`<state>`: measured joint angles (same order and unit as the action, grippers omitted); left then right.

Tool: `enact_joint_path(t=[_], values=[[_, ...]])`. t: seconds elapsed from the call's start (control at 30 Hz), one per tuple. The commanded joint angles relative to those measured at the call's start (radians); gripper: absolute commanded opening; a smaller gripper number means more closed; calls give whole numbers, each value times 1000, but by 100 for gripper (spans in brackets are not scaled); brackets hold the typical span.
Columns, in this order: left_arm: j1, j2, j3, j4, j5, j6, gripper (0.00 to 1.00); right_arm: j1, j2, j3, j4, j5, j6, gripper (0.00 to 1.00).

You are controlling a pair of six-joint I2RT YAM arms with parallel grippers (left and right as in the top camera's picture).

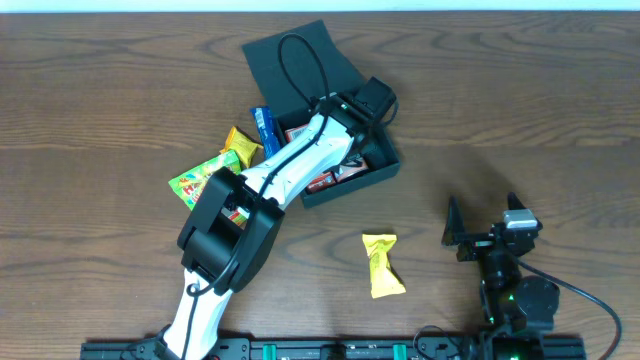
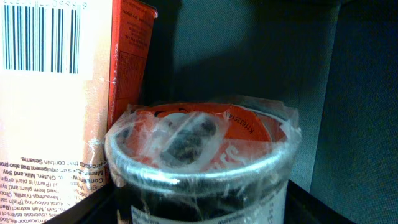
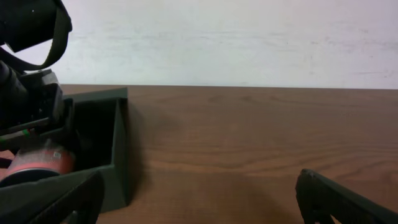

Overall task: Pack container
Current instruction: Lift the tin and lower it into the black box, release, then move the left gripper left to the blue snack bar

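The container (image 1: 388, 164) is a dark shallow box at the table's middle back, its flap lid (image 1: 300, 60) open and lying behind it. My left gripper (image 1: 362, 128) reaches down into it. In the left wrist view a round tub (image 2: 199, 155), wrapped in clear film with an orange top, fills the frame right before the camera, against the container's dark inner wall (image 2: 261, 50). My fingertips are visible on both sides of the tub. A red and pale carton (image 2: 56, 112) stands to its left. My right gripper (image 1: 482, 215) hovers open over bare table, to the right of the container (image 3: 118, 155).
A yellow packet (image 1: 381, 263) lies on the table in front of the container. Left of the box sit a green-yellow packet (image 1: 203, 182), an orange-yellow one (image 1: 242, 145) and a blue one (image 1: 265, 128). The left arm crosses over them.
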<state>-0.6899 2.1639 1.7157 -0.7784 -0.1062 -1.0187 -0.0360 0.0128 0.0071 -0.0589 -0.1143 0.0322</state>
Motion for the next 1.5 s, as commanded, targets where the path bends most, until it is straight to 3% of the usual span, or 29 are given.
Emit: enact_joint_path(t=[0.0, 0.13, 0.3, 0.4, 0.97, 1.1, 1.27, 1.4, 1.47], values=[[5, 1, 16, -8, -36, -5, 73, -15, -2, -2, -5, 3, -11, 99], [5, -1, 16, -23, -55, 41, 72, -15, -2, -2, -5, 3, -11, 99], [19, -2, 16, -151, -99, 111, 71, -15, -2, -2, -5, 3, -11, 99], [31, -4, 16, -238, -159, 141, 76, -15, -2, -2, -5, 3, -11, 99], [32, -54, 127, -359, -218, 383, 79, -15, -2, -2, -5, 3, -11, 99], [27, -68, 163, -404, -220, 463, 75, -15, -2, -2, -5, 3, -11, 99], [27, -108, 166, -492, -282, 474, 71, -15, -2, -2, -5, 3, -11, 99], [30, -161, 166, -534, -368, 475, 79, -15, -2, -2, -5, 3, -11, 99], [40, -198, 166, -519, -371, 545, 81, -15, -2, -2, -5, 3, -11, 99]])
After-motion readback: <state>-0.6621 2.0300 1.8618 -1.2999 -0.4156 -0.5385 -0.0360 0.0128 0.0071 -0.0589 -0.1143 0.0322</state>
